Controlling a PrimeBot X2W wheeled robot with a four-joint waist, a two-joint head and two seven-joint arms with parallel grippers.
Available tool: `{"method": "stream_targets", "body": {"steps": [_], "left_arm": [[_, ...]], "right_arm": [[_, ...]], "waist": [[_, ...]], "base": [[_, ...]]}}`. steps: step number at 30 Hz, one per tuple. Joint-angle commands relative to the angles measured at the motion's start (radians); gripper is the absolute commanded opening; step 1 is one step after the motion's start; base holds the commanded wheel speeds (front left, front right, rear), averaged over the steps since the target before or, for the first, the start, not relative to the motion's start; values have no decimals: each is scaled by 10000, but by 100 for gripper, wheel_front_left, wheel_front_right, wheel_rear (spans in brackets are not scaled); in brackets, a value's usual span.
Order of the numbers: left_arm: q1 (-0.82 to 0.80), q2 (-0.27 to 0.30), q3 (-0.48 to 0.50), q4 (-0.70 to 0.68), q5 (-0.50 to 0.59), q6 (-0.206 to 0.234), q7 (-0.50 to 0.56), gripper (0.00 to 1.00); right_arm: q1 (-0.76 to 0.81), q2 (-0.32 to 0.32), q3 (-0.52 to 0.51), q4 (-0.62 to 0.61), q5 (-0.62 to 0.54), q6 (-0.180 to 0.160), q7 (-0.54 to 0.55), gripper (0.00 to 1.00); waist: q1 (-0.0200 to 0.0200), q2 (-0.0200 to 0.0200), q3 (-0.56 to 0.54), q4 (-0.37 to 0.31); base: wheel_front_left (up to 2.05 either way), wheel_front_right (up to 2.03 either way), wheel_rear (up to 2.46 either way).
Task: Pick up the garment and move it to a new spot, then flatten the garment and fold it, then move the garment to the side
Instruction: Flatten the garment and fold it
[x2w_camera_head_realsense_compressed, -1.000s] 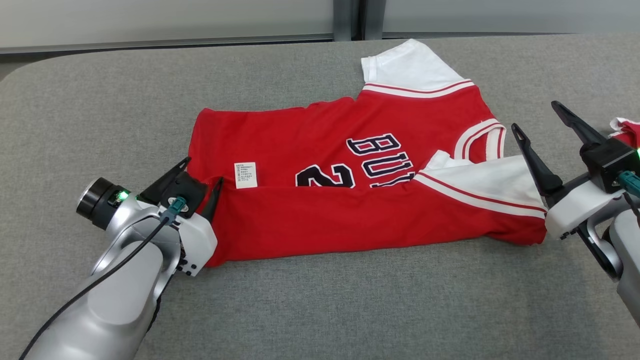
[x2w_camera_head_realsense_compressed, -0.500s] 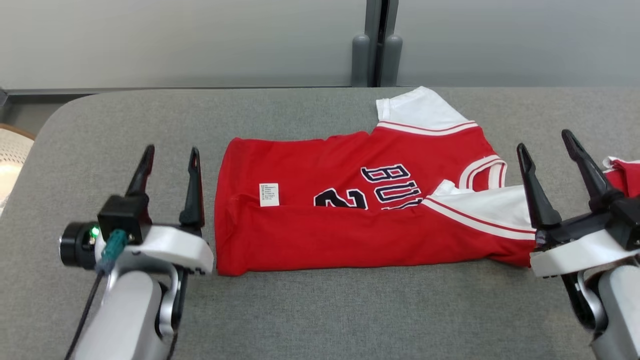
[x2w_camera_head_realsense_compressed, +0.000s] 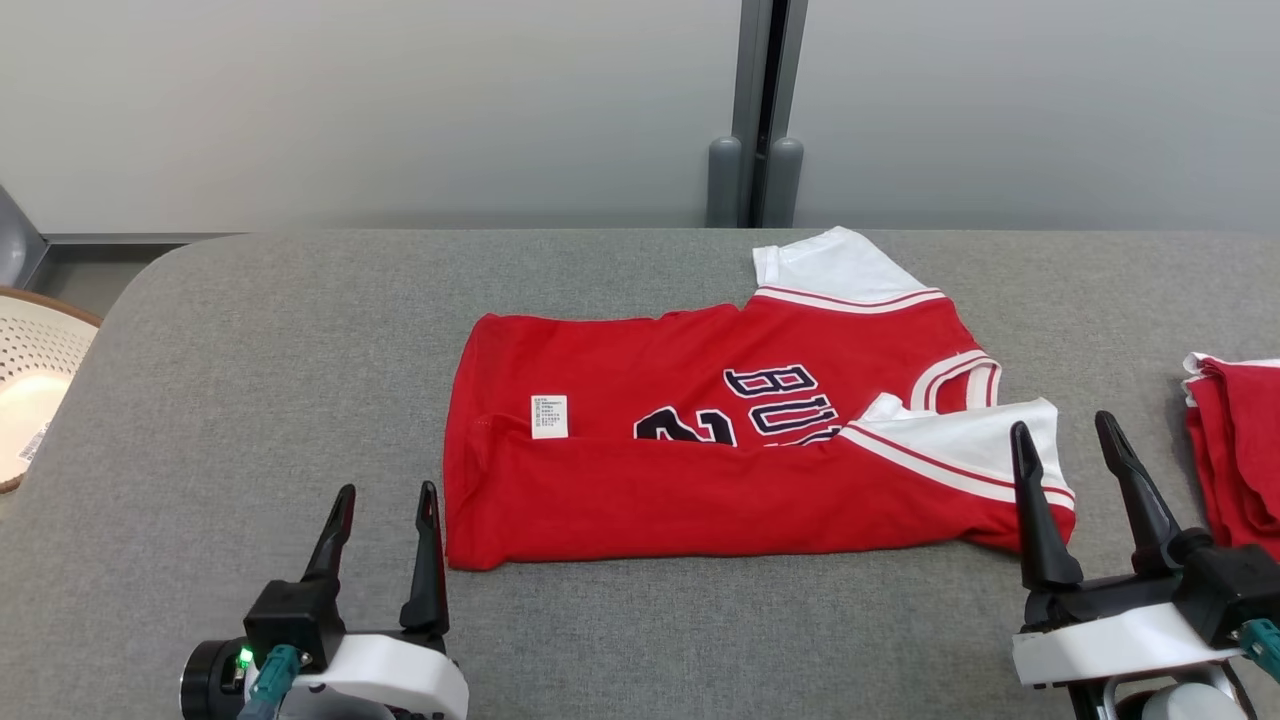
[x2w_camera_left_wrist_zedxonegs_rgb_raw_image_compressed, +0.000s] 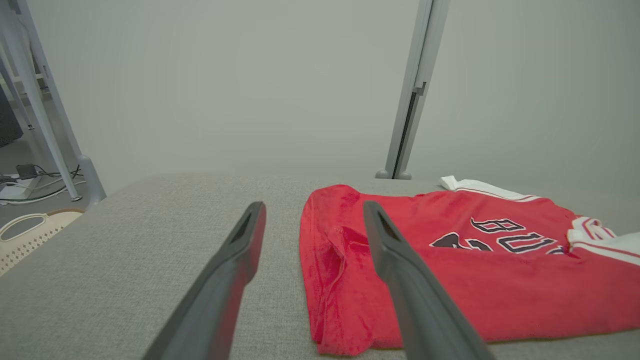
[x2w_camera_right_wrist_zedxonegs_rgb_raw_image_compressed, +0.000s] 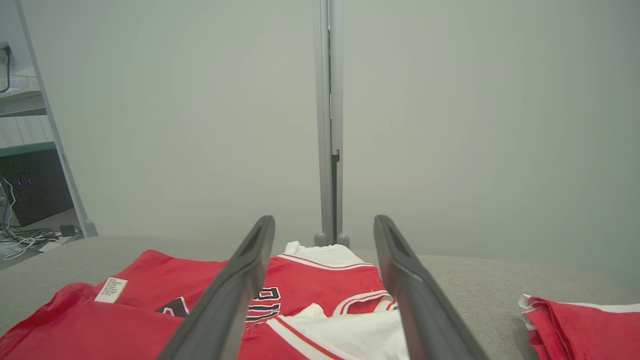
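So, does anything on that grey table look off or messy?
The red and white jersey is only half folded: its near edge lies over the lettering, one white sleeve sticks out at the far side, and a white care label shows. Nothing looks torn.

The left hand (x2w_camera_head_realsense_compressed: 386, 490) and right hand (x2w_camera_head_realsense_compressed: 1062, 424) each show two long dark tapering fingers (x2w_camera_head_realsense_compressed: 428, 560) on a white base (x2w_camera_head_realsense_compressed: 395, 678), a black block (x2w_camera_head_realsense_compressed: 295, 620) and a teal plug (x2w_camera_head_realsense_compressed: 272, 673).
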Motion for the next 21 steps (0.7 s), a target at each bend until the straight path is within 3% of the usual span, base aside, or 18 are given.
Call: {"method": "stream_targets", "body": {"steps": [1, 8, 13, 21], "left_arm": [[23, 12, 50, 3, 66, -37, 4, 100], [-203, -94, 160, 712, 506, -331, 3, 100], [-633, -117, 87, 2123, 561, -417, 3, 100], [-1751, -130, 265, 4455, 404, -25, 3, 100]], "right_arm": [[44, -4, -24, -40, -95, -19, -56, 100], [68, 82, 68, -150, -163, -17, -58, 100], [-118, -39, 231, -186, -124, -17, -56, 100], [-300, -125, 409, -264, 1, -17, -58, 100]], "waist": [[0, -1, -3, -19], [0, -1, 65, -202], [0, -1, 252, -512], [0, -1, 639, -1184]], "base": [[0, 0, 0], [0, 0, 0], [0, 0, 0], [0, 0, 0]]}}
